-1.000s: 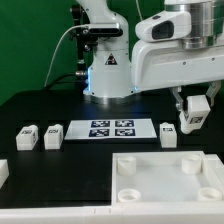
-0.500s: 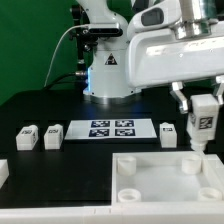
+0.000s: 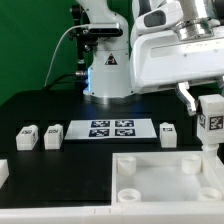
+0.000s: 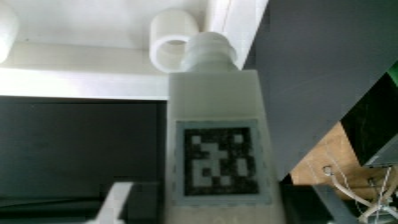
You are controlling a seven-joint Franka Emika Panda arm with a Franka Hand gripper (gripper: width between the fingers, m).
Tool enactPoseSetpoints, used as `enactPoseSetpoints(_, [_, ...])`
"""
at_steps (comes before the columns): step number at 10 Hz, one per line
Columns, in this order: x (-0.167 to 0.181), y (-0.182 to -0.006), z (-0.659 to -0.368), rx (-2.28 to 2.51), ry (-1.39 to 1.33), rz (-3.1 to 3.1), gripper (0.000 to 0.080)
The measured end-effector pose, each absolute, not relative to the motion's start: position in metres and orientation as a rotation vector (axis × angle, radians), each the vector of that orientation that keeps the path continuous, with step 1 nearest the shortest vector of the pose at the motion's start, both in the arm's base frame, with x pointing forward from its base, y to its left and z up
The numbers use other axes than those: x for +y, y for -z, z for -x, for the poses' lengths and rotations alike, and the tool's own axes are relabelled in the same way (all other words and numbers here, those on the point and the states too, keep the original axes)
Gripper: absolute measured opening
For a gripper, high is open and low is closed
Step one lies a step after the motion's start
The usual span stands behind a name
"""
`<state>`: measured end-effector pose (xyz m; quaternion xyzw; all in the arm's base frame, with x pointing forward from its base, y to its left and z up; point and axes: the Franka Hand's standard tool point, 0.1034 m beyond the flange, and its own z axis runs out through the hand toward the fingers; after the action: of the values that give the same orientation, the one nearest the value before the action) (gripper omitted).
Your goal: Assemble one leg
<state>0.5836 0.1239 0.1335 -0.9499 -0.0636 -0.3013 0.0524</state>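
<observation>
My gripper (image 3: 210, 104) is shut on a leg (image 3: 211, 122), a white block with a black-and-white tag on its face. It holds the leg upright, peg end down, just above the far right corner of the big white panel (image 3: 150, 182). In the wrist view the leg (image 4: 217, 120) fills the middle and its rounded tip sits beside a round socket (image 4: 173, 45) of the panel. One fingertip (image 4: 125, 200) shows on each side of the leg. Three more legs lie on the black table: two at the exterior view's left (image 3: 27, 137) (image 3: 52, 136) and one near the right (image 3: 168, 134).
The marker board (image 3: 110, 129) lies flat between the loose legs. The arm's white base (image 3: 105, 70) stands behind it. A small white piece (image 3: 3, 170) sits at the exterior view's left edge. The panel has several round sockets (image 3: 128, 170).
The gripper has carried the leg toward the exterior view's right, from near the lying right leg to above the panel's far right corner. The loose legs have not moved.
</observation>
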Motion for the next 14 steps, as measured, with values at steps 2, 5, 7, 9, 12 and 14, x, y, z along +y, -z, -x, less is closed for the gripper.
enactPoseSetpoints(2, [0.108,-0.140,-0.609,-0.243,0.901,2.924,0.0291])
enactPoseSetpoints(5, [0.105,-0.127,-0.629,-0.232,0.915,2.921,0.0291])
enactPoseSetpoints(7, [0.109,-0.113,-0.633,-0.233,0.900,2.922,0.0291])
enactPoseSetpoints(9, [0.111,-0.105,-0.636,-0.231,0.892,2.921,0.0291])
enactPoseSetpoints(12, [0.116,-0.096,-0.630,-0.241,0.906,2.914,0.0291])
enactPoseSetpoints(14, [0.117,-0.095,-0.631,-0.243,0.937,2.904,0.0291])
